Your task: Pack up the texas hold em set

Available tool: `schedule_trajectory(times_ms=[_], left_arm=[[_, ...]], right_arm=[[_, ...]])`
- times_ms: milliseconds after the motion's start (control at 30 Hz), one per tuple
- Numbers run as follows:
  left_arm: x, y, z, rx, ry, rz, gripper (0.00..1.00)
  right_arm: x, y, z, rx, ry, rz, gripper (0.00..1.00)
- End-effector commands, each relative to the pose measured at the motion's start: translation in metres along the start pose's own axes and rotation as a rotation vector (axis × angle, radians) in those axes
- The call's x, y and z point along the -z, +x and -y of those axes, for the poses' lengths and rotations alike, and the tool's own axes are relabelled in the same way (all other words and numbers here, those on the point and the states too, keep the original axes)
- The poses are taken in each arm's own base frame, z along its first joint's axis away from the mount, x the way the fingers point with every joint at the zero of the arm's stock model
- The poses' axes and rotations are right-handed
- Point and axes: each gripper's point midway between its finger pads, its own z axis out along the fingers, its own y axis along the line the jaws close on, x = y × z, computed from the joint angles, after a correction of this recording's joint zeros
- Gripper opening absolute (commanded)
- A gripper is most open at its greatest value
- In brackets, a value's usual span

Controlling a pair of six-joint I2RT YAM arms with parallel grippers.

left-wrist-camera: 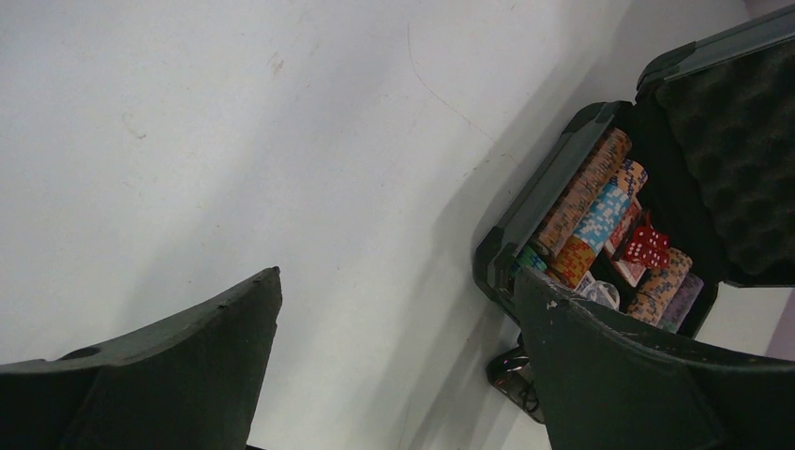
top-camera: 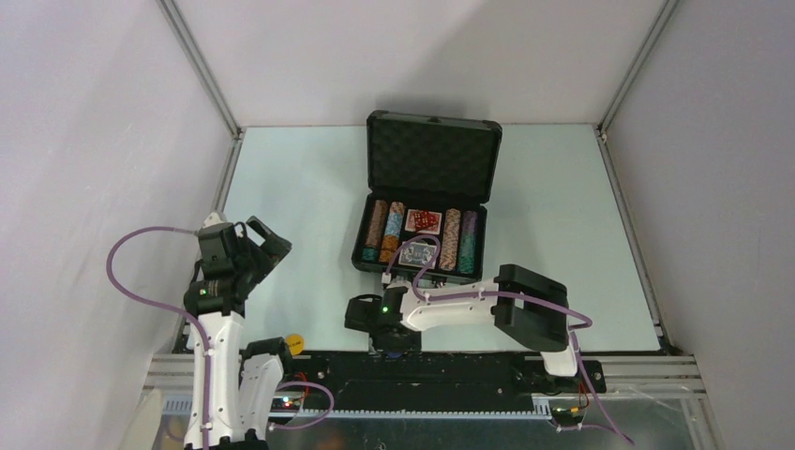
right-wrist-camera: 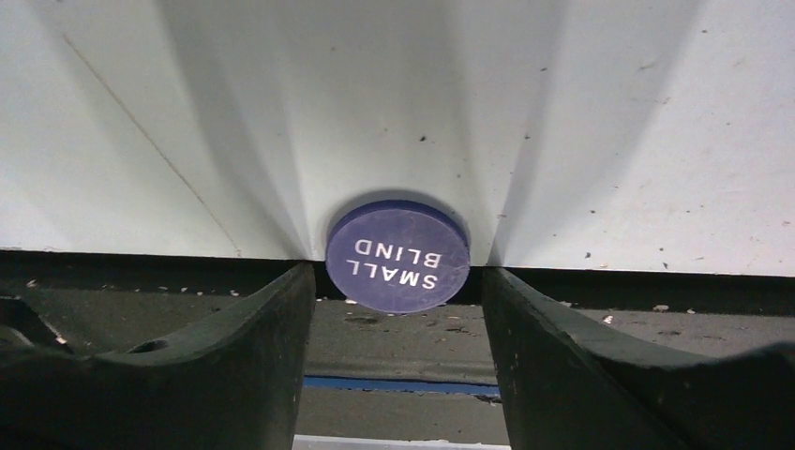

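Straddling button: right gripper [right-wrist-camera: 397, 277] is low at the near table edge, jaws spread, one finger on each side of the SMALL BLIND button [right-wrist-camera: 397, 255]. A thin gap shows on both sides, so nothing is pinched yet.
Button: blue and lying flat, lettering up. It sits right on the lip of the table [right-wrist-camera: 562, 141], partly hanging over the dark rail [right-wrist-camera: 394, 330] below.
Case: black case [top-camera: 359, 255] stands open mid-table with the lid [top-camera: 433, 155] upright. Chips [top-camera: 452, 239] are in rows, red dice [top-camera: 424, 221] and a card deck [top-camera: 419, 253] between them. It is well apart from the button.
Left gripper: left gripper [left-wrist-camera: 398, 277] hangs over bare table left of the case, jaws wide, nothing in them.
Risk, edge: an uneven squeeze would likely push the button off the lip and down onto the rail.
Risk, grip: the disc is thin and flat, so fingers riding too high probably skate over its rim or flip it.
Risk, drop-off: slots look nearly full, and a careless release could knock the dice or chips.
Risk, leftover: yellow round thing [top-camera: 294, 343] near the left arm base. Can't tell what it is, and it would be easy to miss.
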Motion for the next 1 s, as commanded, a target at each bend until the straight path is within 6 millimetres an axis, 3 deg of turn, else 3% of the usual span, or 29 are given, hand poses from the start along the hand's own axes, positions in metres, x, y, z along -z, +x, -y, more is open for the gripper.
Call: schedule_trajectory(times_ms=[0,233,467,700,967], left_arm=[[0.001,-0.006,0.007,-0.022,0.031,0.023,0.98],[0.001,-0.006,0.006,-0.021,0.029,0.022,0.98],[0.001,-0.005,0.006,-0.022,0.028,0.022,0.98],[0.000,-0.005,0.006,-0.021,0.027,0.018,0.98],[0.000,-0.006,0.007,-0.021,0.026,0.019,0.98]], right_arm=[[-0.032,-0.016,0.020,0.026,0.101,0.080,0.66],[-0.035,-0.014,0.028,0.040,0.140,0.083,0.52],[-0.020,-0.018,0.025,0.064,0.116,0.124,0.42],[0.015,-0.024,0.023,0.069,0.065,0.169,0.42],[0.051,-0.058,0.025,0.040,-0.006,0.243,0.43]])
